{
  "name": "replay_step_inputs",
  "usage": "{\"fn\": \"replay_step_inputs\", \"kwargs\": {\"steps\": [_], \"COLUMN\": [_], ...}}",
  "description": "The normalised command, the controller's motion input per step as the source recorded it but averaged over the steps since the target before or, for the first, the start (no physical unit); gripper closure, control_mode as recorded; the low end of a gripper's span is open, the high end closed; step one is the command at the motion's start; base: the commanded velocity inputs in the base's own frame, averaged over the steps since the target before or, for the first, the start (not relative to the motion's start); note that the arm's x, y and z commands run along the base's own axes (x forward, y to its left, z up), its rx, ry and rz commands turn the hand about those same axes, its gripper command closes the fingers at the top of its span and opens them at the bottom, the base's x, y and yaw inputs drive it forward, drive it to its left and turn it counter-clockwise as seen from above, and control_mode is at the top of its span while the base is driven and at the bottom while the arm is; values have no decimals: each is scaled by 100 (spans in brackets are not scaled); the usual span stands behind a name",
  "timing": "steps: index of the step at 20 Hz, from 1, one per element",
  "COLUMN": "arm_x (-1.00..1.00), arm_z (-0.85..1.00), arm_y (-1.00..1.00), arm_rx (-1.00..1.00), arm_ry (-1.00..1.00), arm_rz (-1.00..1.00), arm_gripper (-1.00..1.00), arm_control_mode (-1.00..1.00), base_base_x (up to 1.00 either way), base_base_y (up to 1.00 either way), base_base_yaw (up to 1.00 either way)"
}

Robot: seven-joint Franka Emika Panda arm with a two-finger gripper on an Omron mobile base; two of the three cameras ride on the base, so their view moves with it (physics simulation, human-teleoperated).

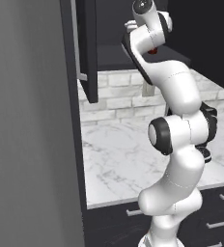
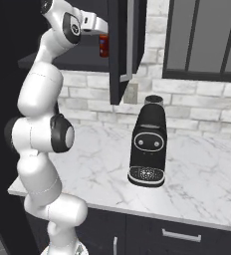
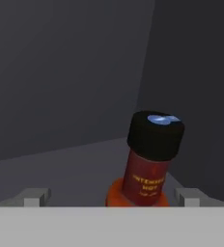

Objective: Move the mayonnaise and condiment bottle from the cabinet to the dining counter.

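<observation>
The condiment bottle point(image 3: 150, 164) is a slim red bottle with a dark cap. It stands upright on the dark shelf point(image 3: 61, 164) inside the open cabinet point(image 2: 122, 45), near its right wall. My gripper point(image 3: 113, 198) is open, with one fingertip point(image 3: 34, 198) on each side of the bottle's base, apart from it. In the right base view the bottle point(image 2: 103, 46) shows just beside the open door's edge, under my hand. In the left base view a sliver of the red bottle point(image 1: 154, 49) peeks out behind the wrist. The mayonnaise and the dining counter are out of view.
A black coffee machine point(image 2: 147, 144) stands on the marble worktop point(image 2: 202, 179) below the cabinet, in front of a brick backsplash point(image 2: 87, 94). Open cabinet doors point(image 1: 87, 48) hang on both sides of the arm. Black drawers point(image 2: 179, 235) run under the worktop.
</observation>
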Motion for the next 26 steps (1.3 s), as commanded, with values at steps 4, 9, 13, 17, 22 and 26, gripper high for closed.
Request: {"fn": "replay_step_inputs", "kwargs": {"steps": [4,9,13,17,22,26], "arm_x": [15,1,13,21,12,-19], "arm_z": [0,0,0,0,0,0], "arm_y": [-16,-23,-12,-2,0,2], "arm_rx": [-2,-3,0,0,0,1], "arm_ry": [0,0,0,0,0,-3], "arm_rz": [0,-2,-1,0,0,0], "arm_gripper": [-100,-100,100,100,100,100], "arm_control_mode": [-100,-100,-100,-100,-100,-100], "base_base_x": [0,0,0,0,0,0], "base_base_y": [0,0,0,0,0,0], "base_base_yaw": [0,0,0,0,0,0]}}
